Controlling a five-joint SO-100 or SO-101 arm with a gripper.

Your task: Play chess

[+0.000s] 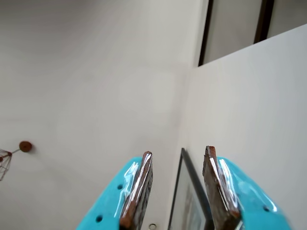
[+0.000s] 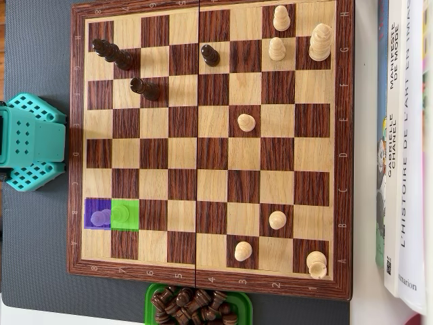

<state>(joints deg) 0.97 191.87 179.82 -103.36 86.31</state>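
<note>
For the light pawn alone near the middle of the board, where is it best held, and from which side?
Probably by its rounded head, from straight above: the pawn seems upright, and the squares around it are free, leaving room on both sides.

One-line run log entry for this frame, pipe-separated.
gripper: open, empty, pointing up at wall | arm base: left of chessboard | purple square, green square: marked, lower left | bin of dark pieces: below board
</note>
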